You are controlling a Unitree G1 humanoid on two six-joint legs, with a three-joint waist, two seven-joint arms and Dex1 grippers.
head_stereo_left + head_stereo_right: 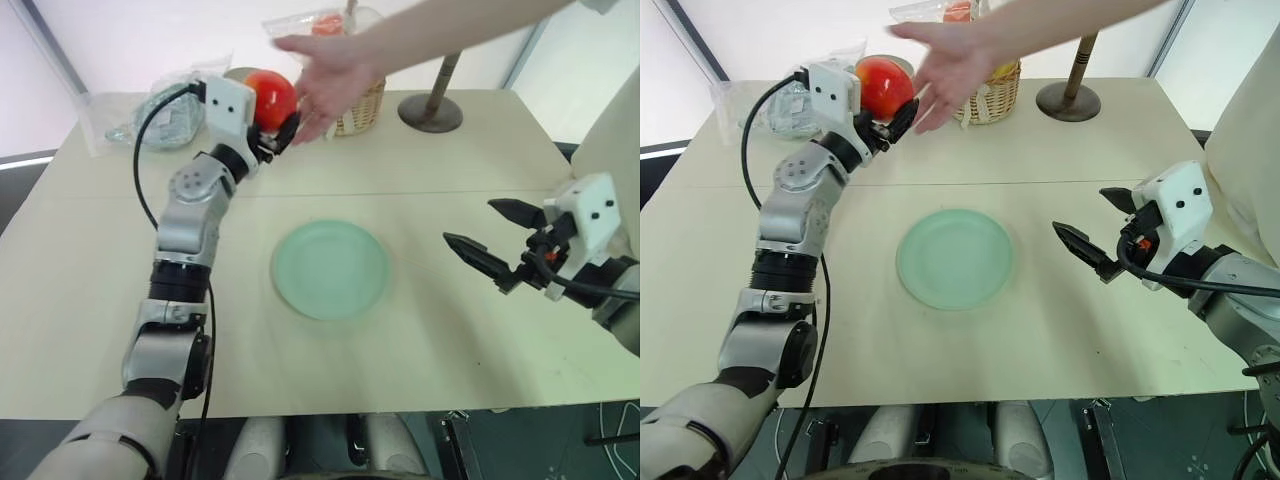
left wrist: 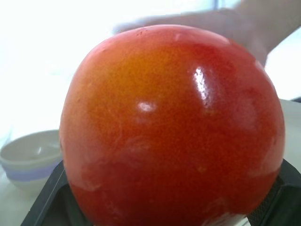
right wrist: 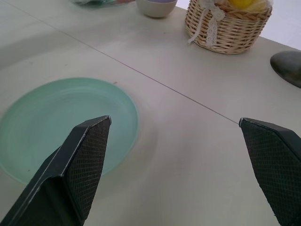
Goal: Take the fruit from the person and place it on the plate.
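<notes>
The fruit point(image 1: 270, 95) is round, glossy red with an orange patch, and hangs above the far side of the table. My left gripper point(image 1: 275, 118) is shut on it, and in the left wrist view the fruit point(image 2: 174, 127) rests between the black fingers. The person's hand point(image 1: 330, 75) is open with fingers spread just right of the fruit; I cannot tell whether it touches. The pale mint-green plate point(image 1: 330, 268) lies bare at the table's middle, below and nearer than the fruit. My right gripper point(image 1: 468, 222) hovers open to the right of the plate point(image 3: 61, 122), with nothing between its fingers.
A wicker basket point(image 1: 360, 108) with wrapped fruits stands at the back, behind the hand. A dark round stand base point(image 1: 430, 112) with a wooden post sits to its right. A small lavender-and-beige bowl point(image 3: 155, 7) and a clear plastic bag point(image 1: 165, 120) lie at the back left.
</notes>
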